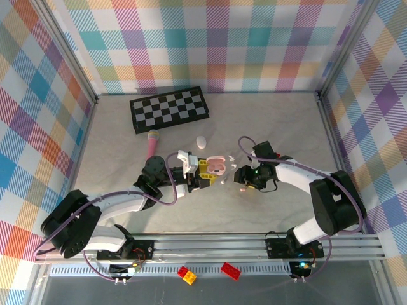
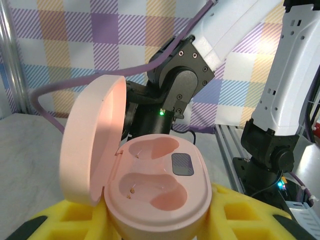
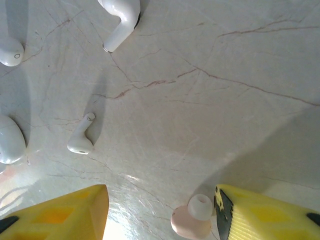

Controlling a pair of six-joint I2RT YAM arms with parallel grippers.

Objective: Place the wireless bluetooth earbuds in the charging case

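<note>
— Bright plaid walls point(image 1: 222, 38), marble table point(image 1: 127, 146). And the left gripper point(image 2: 155, 225)?
— Clenched on the open pink charging case point(image 2: 160, 185).
— And the right gripper point(image 3: 160, 215), right of it?
— Fingers spread over the table. The pink earbud point(image 3: 192, 220) lies between them, just beside one finger; white earbuds point(image 3: 82, 137) lie farther off.

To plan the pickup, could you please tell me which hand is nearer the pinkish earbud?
Right. The right hand hovers over the pinkish earbud, which lies between its open fingers, close to one. The left hand is off to the side, gripping the open pink case.
</note>
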